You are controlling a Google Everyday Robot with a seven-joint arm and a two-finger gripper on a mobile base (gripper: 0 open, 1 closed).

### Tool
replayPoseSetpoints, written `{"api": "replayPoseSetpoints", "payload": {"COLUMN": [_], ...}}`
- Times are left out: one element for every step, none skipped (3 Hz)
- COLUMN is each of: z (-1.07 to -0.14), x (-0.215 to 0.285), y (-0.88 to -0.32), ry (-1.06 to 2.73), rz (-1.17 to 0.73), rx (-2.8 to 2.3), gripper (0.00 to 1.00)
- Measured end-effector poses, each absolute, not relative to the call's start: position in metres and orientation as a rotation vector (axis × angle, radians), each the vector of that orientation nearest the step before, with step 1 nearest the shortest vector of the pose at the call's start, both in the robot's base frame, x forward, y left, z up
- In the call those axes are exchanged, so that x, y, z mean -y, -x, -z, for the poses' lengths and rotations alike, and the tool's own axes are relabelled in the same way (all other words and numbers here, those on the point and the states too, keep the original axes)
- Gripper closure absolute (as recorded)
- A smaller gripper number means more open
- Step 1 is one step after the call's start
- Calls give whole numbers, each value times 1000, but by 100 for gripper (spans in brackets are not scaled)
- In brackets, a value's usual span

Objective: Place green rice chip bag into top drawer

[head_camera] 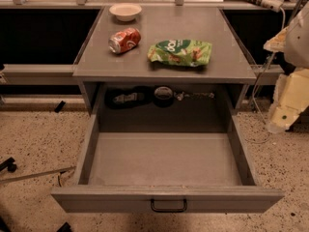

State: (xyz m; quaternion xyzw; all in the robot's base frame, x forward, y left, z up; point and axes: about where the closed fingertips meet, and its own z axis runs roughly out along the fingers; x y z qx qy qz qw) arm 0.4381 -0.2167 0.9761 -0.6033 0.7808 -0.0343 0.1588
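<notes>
The green rice chip bag (179, 52) lies flat on the grey cabinet top (164, 67), right of centre. The top drawer (164, 161) below it is pulled fully out, its floor bare, with the dark curved handle (168, 206) on the front panel. My gripper (285, 105) hangs as a cream-coloured shape at the right edge of the view. It is beside the cabinet, well right of the bag and above the floor, and holds nothing that I can see.
A crushed red soda can (124, 40) lies left of the bag, and a white bowl (125, 11) stands at the back. A black tape roll (163, 95) and other dark items sit at the drawer's back. Speckled floor surrounds the cabinet.
</notes>
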Motion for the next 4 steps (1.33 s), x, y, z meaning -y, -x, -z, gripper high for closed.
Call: {"api": "replayPoseSetpoints", "payload": {"z": [-976, -976, -978, -977], "x": [217, 209, 197, 182], "y": [-438, -461, -516, -577], "ry": [1725, 1705, 1634, 1556], "rz": [98, 99, 113, 120], "rx": [-2232, -2194, -2148, -2084], "gripper": [0, 0, 0, 0]}}
